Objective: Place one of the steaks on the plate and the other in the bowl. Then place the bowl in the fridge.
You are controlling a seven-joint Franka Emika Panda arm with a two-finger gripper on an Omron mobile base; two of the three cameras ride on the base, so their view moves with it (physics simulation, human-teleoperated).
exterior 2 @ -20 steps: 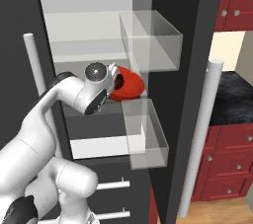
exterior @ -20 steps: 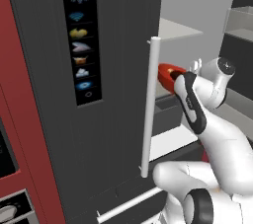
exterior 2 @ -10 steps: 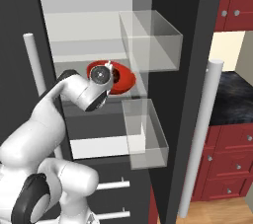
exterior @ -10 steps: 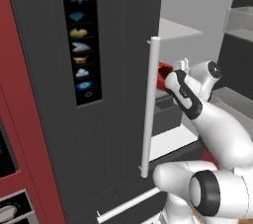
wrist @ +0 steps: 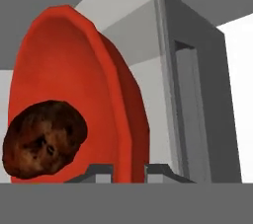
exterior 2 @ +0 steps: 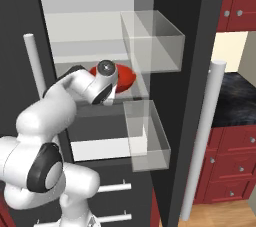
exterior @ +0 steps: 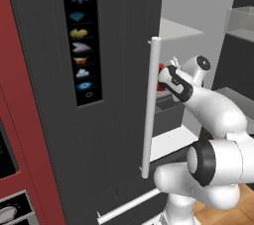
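My gripper (wrist: 129, 168) is shut on the rim of the orange-red bowl (wrist: 64, 70), and its fingertips (wrist: 101, 169) straddle that rim. A dark brown steak (wrist: 44, 136) lies inside the bowl. The right base view has the bowl (exterior 2: 126, 77) inside the open fridge (exterior: 114, 70), low over the middle shelf (exterior 2: 75, 66) and just beyond my wrist. I cannot tell whether the bowl touches the shelf. A sliver of the bowl (exterior: 160, 78) peeks past the door handle in the left base view. The plate and the other steak are out of view.
The shut left fridge door has a long silver handle (exterior: 151, 105) and a lit icon panel (exterior: 79, 45). Clear door bins (exterior 2: 152, 41) (exterior 2: 147, 133) hang on the open right door, close to the bowl. That door's handle (exterior 2: 202, 136) stands on the right, with red cabinets (exterior 2: 230, 171) beyond.
The arm has stretched forward and carried the bowl deeper into the fridge, over the middle shelf. The gripper has stayed shut on the rim.
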